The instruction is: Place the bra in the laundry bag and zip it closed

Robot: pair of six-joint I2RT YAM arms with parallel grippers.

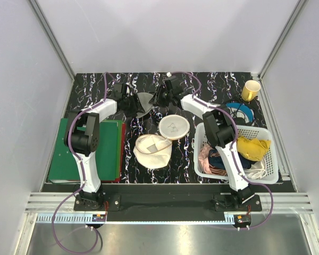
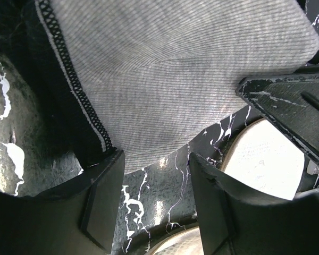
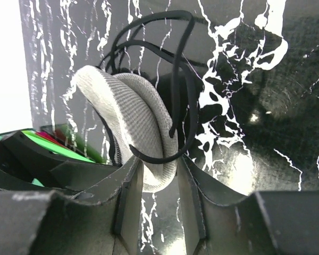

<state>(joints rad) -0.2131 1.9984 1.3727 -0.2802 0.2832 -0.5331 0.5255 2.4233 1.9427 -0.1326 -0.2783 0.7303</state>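
The bra (image 1: 143, 101), a grey ribbed cup with black trim and thin black straps, lies at the back middle of the black marbled table between my two grippers. My right gripper (image 1: 162, 96) is shut on a folded edge of the cup (image 3: 133, 111); its fingers (image 3: 158, 180) press the fabric, and the straps (image 3: 186, 79) loop over it. My left gripper (image 1: 128, 101) is open (image 2: 154, 196), with the cup (image 2: 175, 69) just beyond its tips and bare table between the fingers. The cream-white laundry bag (image 1: 153, 151) lies open at the table's middle, its second half (image 1: 174, 126) tilted up beside it.
A white lattice basket (image 1: 255, 128) of clothes stands at the right front. A yellow cup (image 1: 251, 90) and a blue dish sit at the back right. Green folders (image 1: 85, 151) lie at the left.
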